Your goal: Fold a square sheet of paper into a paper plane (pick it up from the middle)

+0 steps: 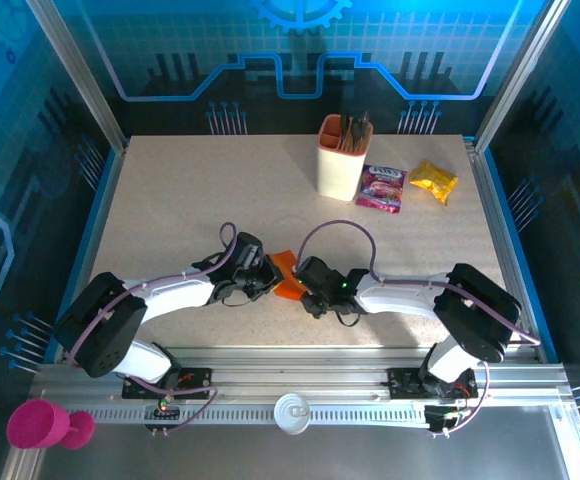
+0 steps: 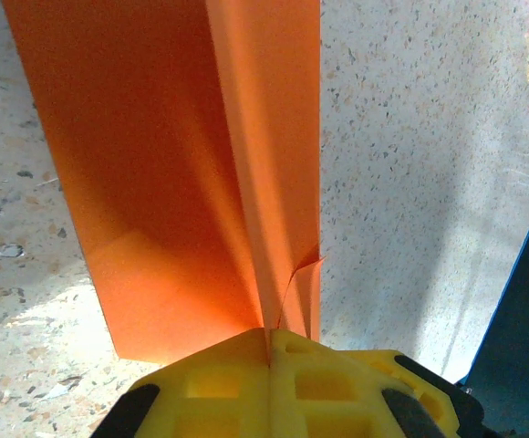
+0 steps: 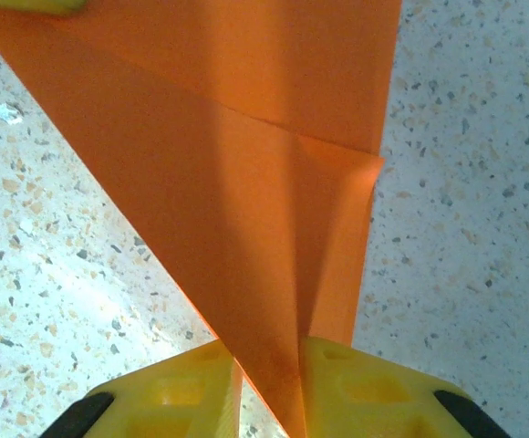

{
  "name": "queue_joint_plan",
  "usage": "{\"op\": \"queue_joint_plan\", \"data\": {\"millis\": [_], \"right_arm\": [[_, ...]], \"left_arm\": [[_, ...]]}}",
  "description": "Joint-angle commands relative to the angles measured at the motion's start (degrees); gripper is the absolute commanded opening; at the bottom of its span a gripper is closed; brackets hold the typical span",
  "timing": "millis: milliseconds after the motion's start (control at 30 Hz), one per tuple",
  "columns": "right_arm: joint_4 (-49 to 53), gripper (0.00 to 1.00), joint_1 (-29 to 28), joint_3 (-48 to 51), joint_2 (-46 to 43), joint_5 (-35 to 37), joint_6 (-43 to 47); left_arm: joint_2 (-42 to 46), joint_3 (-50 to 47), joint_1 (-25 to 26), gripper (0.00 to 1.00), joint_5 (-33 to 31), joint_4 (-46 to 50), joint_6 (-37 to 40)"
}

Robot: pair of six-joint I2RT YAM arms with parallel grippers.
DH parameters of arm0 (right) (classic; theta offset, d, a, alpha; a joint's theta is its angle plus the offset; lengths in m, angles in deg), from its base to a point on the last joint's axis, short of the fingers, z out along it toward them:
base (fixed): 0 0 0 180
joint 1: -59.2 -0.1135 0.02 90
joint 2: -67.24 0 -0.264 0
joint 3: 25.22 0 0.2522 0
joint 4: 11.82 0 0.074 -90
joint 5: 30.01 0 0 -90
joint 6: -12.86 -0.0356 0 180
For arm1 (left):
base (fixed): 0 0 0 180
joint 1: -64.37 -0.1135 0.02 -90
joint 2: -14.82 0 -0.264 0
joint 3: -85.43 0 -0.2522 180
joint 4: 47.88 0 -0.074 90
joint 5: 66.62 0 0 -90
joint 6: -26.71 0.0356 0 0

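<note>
Folded orange paper (image 1: 286, 266) low on the speckled table (image 1: 170, 200), flanked and touched by left gripper (image 1: 268, 272) and right gripper (image 1: 306, 288). Farther back on the right, upright peach cup (image 1: 340, 170) holding dark sticks (image 1: 350, 130), then purple packet (image 1: 381, 187) and yellow packet (image 1: 434, 181) beside it

The sheet of paper (image 1: 286, 275) sits at the near middle of the tabletop (image 1: 190, 200), between the left gripper (image 1: 268, 272) and the right gripper (image 1: 306, 287), its edges in their jaws. Behind, right of centre, stands a cup (image 1: 341, 165). To its right lie one packet (image 1: 382, 187), then another (image 1: 433, 181).
</note>
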Motion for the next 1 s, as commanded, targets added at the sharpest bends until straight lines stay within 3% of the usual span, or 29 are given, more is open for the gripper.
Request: {"op": "queue_joint_plan", "data": {"millis": [0, 200, 500, 967], "right_arm": [[1.0, 0.22, -0.5, 1.1, -1.1, 0.7, -0.8], [0.3, 0.21, -0.4, 2.1, -1.0, -0.2, -1.3], [-1.0, 0.00, -0.3, 3.2, -0.2, -0.9, -2.4], [-4.2, 0.00, 1.7, 5.5, 0.3, -4.9, -2.9]], "left_arm": [[0.9, 1.0, -0.3, 0.00, -0.2, 1.7, 0.4], [0.9, 1.0, -0.3, 0.00, -0.2, 1.7, 0.4], [1.6, 1.3, -0.3, 0.00, -0.1, 2.1, 0.3], [2.2, 4.5, 0.0, 0.00, 0.1, 3.9, 2.2]]}}
